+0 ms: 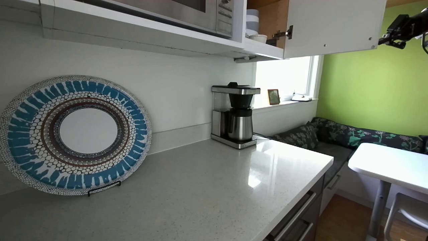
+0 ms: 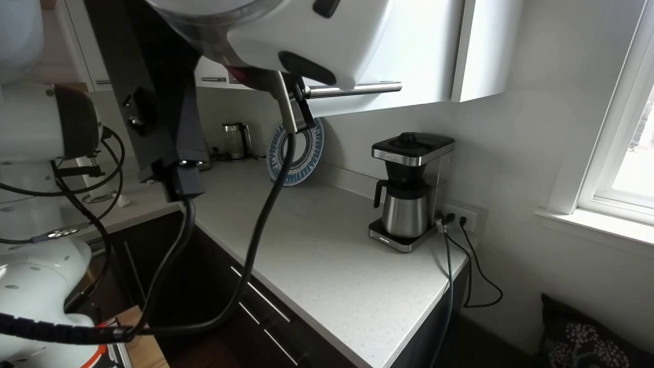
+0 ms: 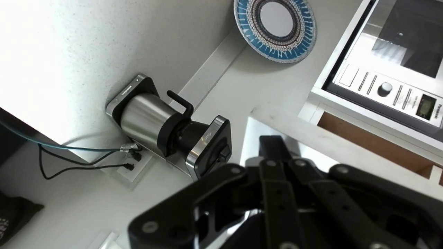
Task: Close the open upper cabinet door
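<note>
As the upper cabinet door (image 1: 334, 28) stands swung out from its cabinet (image 1: 278, 16), the gripper (image 1: 383, 41), fingers (image 3: 276, 148) together, sits by the free edge, apparently after swinging it open; backing away is called for next.

Holds the end effector (image 1: 382, 41) high at the right edge in an exterior view, with black fingers (image 3: 275, 147) together. Bends the white arm (image 2: 30, 122) at the left edge in an exterior view, with a rounded link (image 2: 306, 36) across the top.
</note>
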